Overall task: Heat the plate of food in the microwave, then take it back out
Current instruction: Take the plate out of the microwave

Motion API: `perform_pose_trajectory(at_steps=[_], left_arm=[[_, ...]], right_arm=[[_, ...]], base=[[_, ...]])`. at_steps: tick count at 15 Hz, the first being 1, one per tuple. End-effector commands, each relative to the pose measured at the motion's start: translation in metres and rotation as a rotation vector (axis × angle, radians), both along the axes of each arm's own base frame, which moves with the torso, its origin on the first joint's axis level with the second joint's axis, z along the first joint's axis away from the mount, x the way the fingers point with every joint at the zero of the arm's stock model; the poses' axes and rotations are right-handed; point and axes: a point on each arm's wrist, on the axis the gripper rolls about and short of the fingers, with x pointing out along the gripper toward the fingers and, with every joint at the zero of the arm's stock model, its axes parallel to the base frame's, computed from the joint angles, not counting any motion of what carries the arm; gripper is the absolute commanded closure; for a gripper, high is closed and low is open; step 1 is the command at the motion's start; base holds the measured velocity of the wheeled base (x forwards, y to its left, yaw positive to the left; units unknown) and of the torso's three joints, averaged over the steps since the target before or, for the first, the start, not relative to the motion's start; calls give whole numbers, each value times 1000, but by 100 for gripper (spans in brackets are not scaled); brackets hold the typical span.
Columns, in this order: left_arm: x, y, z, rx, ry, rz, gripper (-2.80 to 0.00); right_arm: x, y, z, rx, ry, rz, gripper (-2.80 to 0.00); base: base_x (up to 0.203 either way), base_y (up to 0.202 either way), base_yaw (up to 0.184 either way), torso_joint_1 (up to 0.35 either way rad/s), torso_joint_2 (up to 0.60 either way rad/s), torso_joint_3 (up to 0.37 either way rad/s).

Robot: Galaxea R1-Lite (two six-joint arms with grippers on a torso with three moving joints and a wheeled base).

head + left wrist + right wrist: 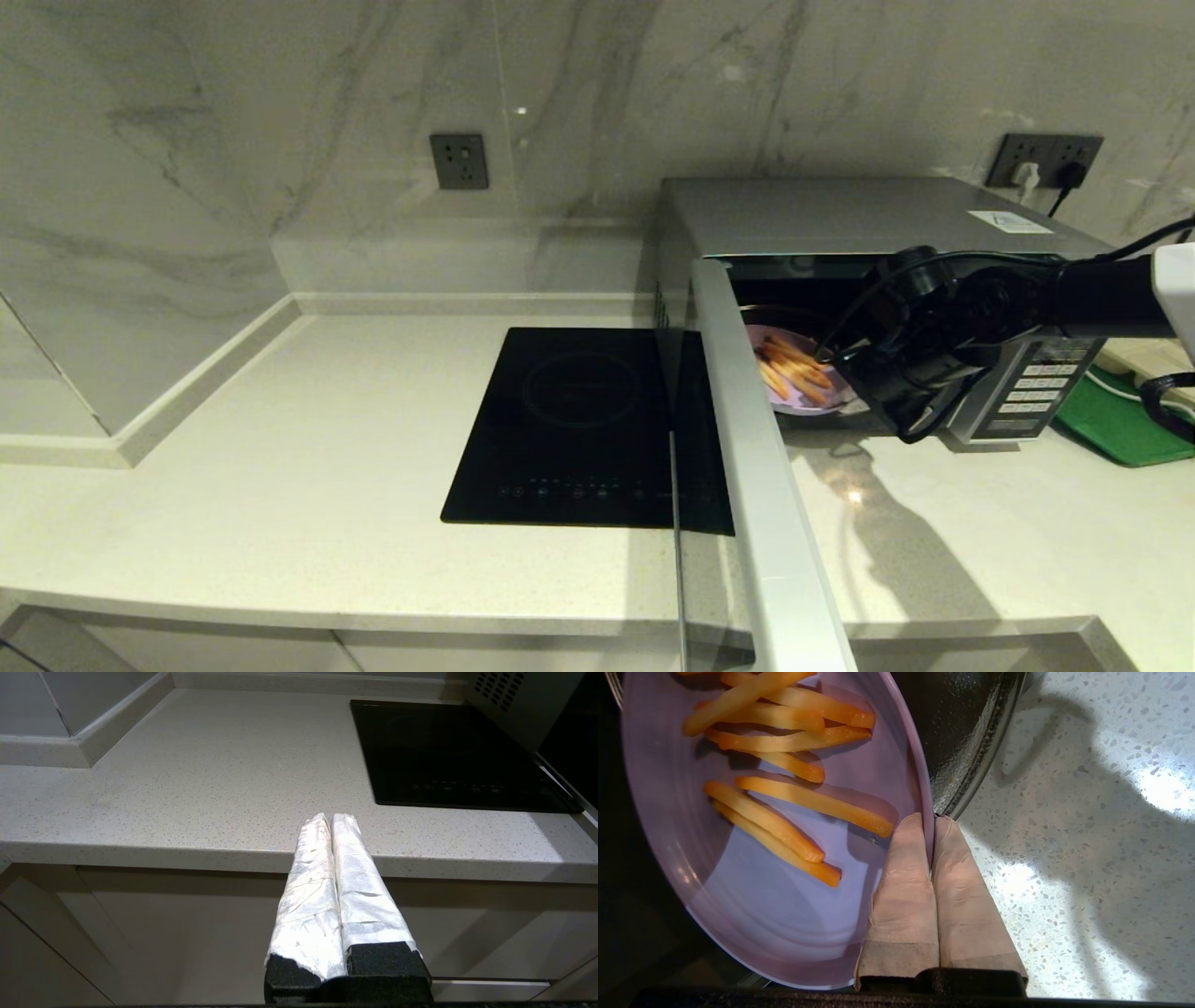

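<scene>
The silver microwave (840, 217) stands at the back right with its door (761, 485) swung wide open toward me. At the mouth of the cavity is the pale lilac plate of food (794, 392) with several orange-yellow sticks (784, 798). My right gripper (931, 823) is shut on the plate's rim (924, 802), one finger inside the plate and one outside. In the head view my right gripper (854, 387) reaches in from the right, just in front of the opening. My left gripper (331, 820) is shut on nothing, parked just above the counter near its front edge, out of the head view.
A flat black induction cooktop (569, 420) lies left of the open door. A green tray (1116, 420) sits right of the microwave, past its button panel (1032, 387). The pale speckled counter (280, 448) stretches left to the marble wall corner.
</scene>
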Motion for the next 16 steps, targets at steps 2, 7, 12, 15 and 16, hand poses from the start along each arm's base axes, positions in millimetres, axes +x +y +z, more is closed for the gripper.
perform_pose_trajectory(at_steps=[2,7,12,15,16], left_arm=[[0,0,0,-1,1,0,0],[0,0,0,-1,1,0,0],[0,0,0,-1,0,0,0],[0,0,0,-1,0,0,0],[0,0,0,-1,-1,0,0]], right_arm=[[-4,0,7,-3,-14,-5,0],[-8,-1,11,-7,-9,-2,0],[-9,-1,6,-7,10,-5,0],[-11,-1,4,-8,22,-6,0],[-13,-1,2,-9,30,-6,0]], base=[[0,0,0,0,0,0],[0,0,0,0,0,0],[0,0,0,0,0,0],[0,0,0,0,0,0],[0,0,0,0,0,0]])
